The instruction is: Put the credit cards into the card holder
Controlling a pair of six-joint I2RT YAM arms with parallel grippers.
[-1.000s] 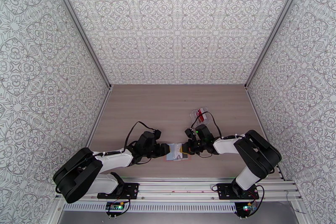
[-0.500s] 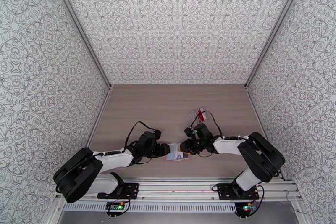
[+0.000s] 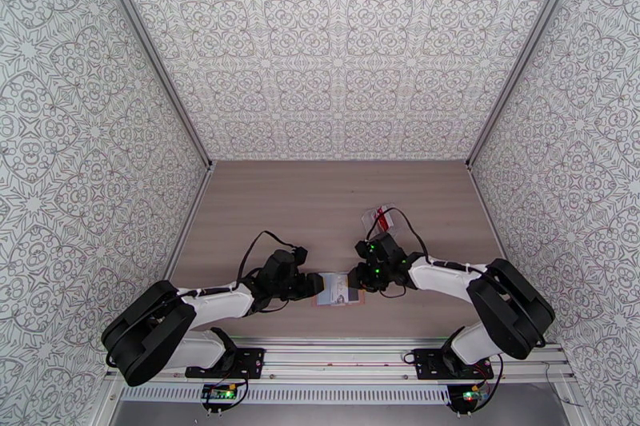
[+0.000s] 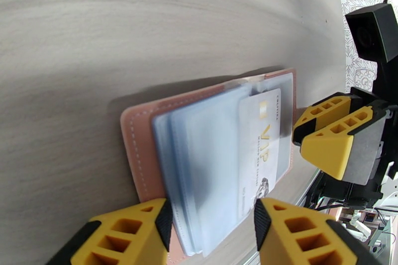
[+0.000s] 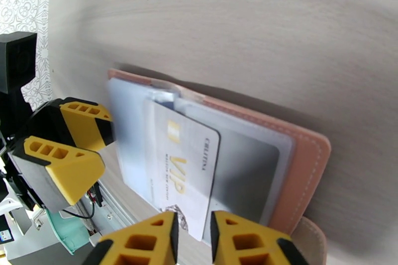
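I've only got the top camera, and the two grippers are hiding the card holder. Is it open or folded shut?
Observer: Open. On the left wrist camera the card holder lies flat on the table, its clear sleeves facing up.
Operator: Any card on it?
Observer: Yes, a white card printed VIP lies on the sleeves. I cannot tell whether it sits inside a pocket.
Operator: Is the right gripper gripping it?
Observer: On the right wrist camera the right gripper has its jaws slightly apart, with the card's near corner showing in the gap.
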